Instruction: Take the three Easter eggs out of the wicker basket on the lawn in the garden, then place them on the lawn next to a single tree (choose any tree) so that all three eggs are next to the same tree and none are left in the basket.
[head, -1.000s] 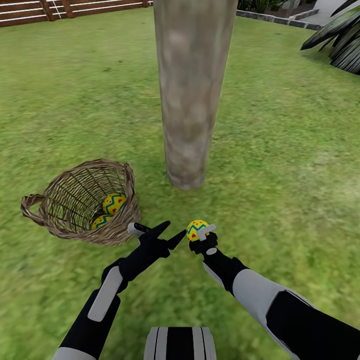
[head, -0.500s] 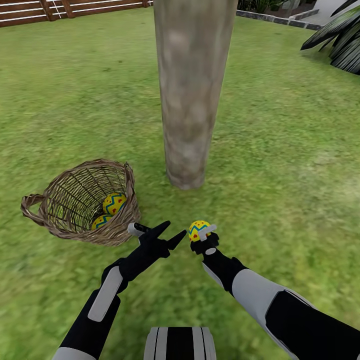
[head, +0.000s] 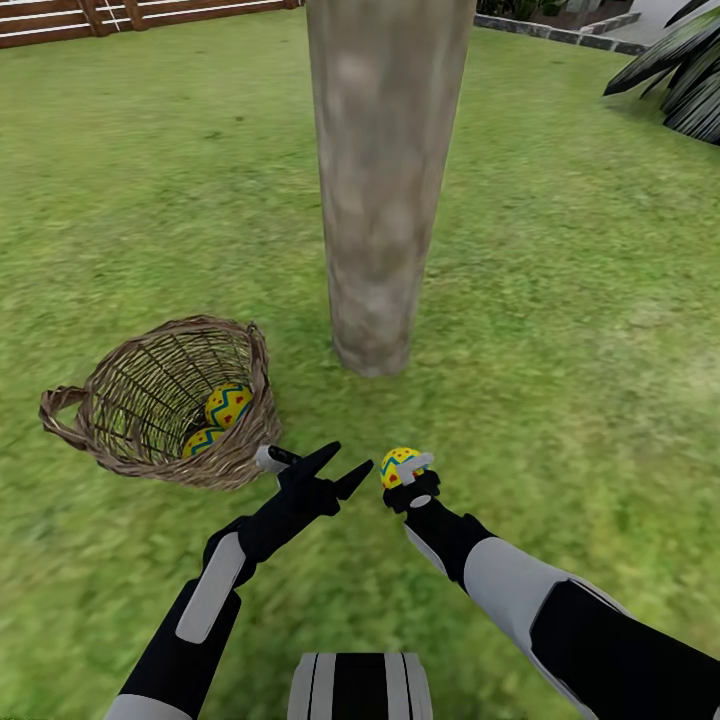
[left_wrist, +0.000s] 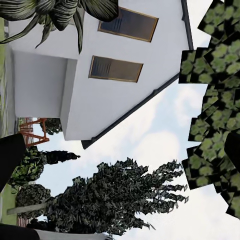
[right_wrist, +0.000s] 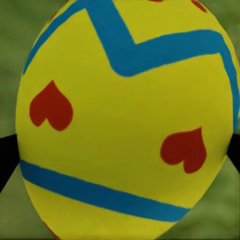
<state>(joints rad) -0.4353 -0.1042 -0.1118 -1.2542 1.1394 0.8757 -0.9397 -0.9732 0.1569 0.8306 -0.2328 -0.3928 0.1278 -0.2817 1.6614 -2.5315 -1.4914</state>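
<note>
A brown wicker basket (head: 120, 440) lies tilted on the lawn (head: 560, 330) at the left, with two yellow Easter eggs (head: 228, 405) (head: 200, 441) inside it. My right gripper (head: 405, 470) is shut on a third Easter egg (head: 393, 463), low over the grass just in front of the tree (head: 380, 180). That egg (right_wrist: 125, 115) looms large between the black fingers in the right wrist view. My left gripper (head: 343, 468) stands open and empty beside the basket's near rim, pointing up and to the right.
A brown slat fence (head: 130, 15) runs along the back left. A striped broad-leaved plant (head: 680, 70) stands at the back right. In the left wrist view a white house (left_wrist: 100, 65) and dark conical trees (left_wrist: 115, 200) appear.
My right gripper has sunk slightly toward the grass with its egg. The head view has tipped a little. The left arm has held still.
</note>
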